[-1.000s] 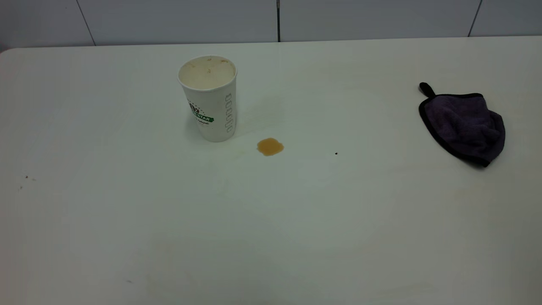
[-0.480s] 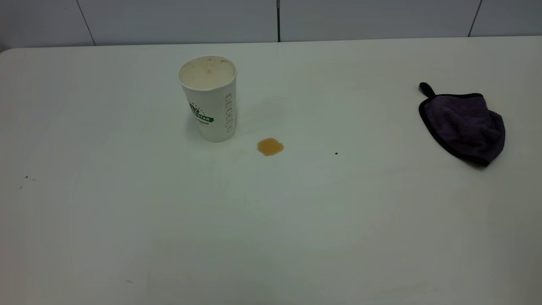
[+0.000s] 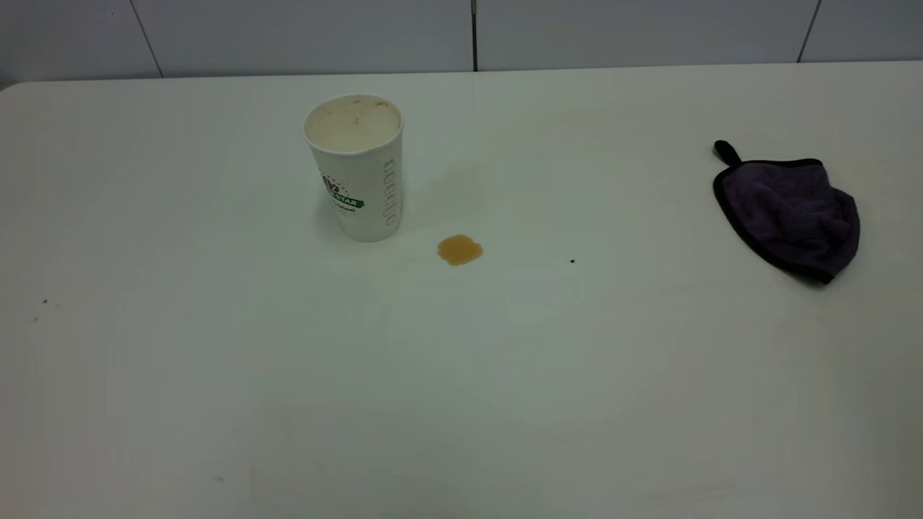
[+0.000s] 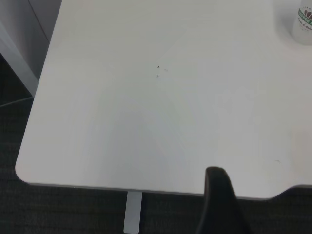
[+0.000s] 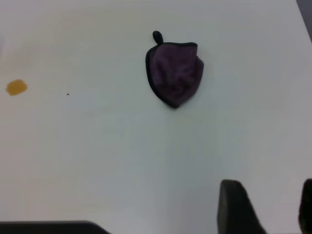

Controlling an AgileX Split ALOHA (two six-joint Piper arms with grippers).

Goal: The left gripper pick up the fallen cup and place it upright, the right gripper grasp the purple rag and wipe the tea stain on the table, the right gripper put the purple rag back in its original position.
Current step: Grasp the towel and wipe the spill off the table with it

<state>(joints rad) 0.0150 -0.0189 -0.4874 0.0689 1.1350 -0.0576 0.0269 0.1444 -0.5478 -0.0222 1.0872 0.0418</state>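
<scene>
The cup (image 3: pixel 357 166) stands upright on the table (image 3: pixel 461 389), left of centre; its lower part also shows in the left wrist view (image 4: pixel 304 22). The tea stain (image 3: pixel 460 249) lies just right of the cup's base, and the right wrist view shows the tea stain (image 5: pixel 16 87) too. The purple rag (image 3: pixel 789 210) lies crumpled at the far right, untouched. My left gripper (image 4: pixel 263 192) hovers over the table's near left corner, well away from the cup, with one finger (image 4: pixel 218 195) showing and a wide gap beside it. My right gripper (image 5: pixel 268 197) is open and empty, high above the table short of the purple rag (image 5: pixel 174 73).
A tiny black speck (image 3: pixel 572 261) sits right of the stain, and a few specks (image 3: pixel 45 301) lie at the left. A grey panelled wall (image 3: pixel 461 32) backs the table. The table's rounded corner (image 4: pixel 22 170) and dark floor show in the left wrist view.
</scene>
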